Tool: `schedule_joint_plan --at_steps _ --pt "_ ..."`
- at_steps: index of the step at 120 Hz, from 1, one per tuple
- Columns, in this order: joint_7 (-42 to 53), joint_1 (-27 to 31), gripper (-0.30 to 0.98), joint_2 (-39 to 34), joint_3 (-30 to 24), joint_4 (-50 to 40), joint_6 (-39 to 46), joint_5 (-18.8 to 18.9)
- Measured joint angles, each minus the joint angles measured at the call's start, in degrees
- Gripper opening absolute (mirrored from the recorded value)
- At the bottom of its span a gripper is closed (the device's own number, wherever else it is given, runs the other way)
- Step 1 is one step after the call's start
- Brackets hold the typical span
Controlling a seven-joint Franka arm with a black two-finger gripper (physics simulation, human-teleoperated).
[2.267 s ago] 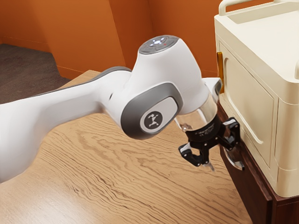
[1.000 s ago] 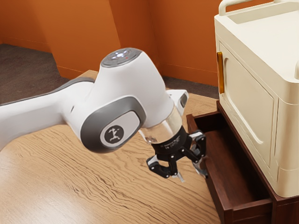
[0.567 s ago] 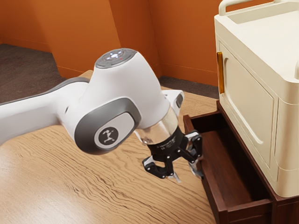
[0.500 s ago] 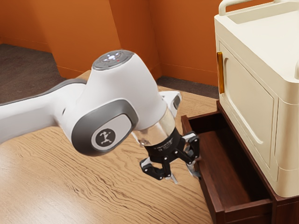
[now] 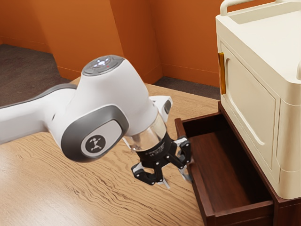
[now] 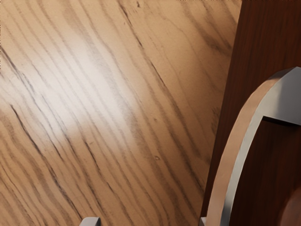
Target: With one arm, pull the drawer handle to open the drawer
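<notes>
In the exterior view the black gripper (image 5: 176, 180) hangs by the outer face of the dark brown drawer (image 5: 202, 197), with its fingers apart. The finger on the drawer side is at the curved silver handle (image 5: 186, 175), which it partly hides. The drawer stands well out of its cabinet, its inside showing. From the wrist view, the gripper (image 6: 146, 221) has two widely spaced fingertips; one meets the edge of the curved handle (image 6: 235, 150), the other is over wood. Whether that fingertip is hooked behind the handle I cannot tell. The drawer front (image 6: 263, 33) lies behind the handle.
A cream cabinet (image 5: 251, 94) with a golden handle (image 5: 222, 73) stands on top of the dark drawer cabinet (image 5: 287, 207). The wood-grained surface (image 5: 94, 197) spreads below the arm. Orange walls (image 5: 183, 37) rise behind.
From its closed position the drawer has slid out toward the exterior view's left, and my hand has moved the same way beside its handle. Both have continued outward in the last half second.
</notes>
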Motion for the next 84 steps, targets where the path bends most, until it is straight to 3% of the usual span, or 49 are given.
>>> schedule_joint_plan --at_steps 84 --pt "-0.35 1.77 0.23 -3.75 -0.05 -3.71 0.51 0.62"
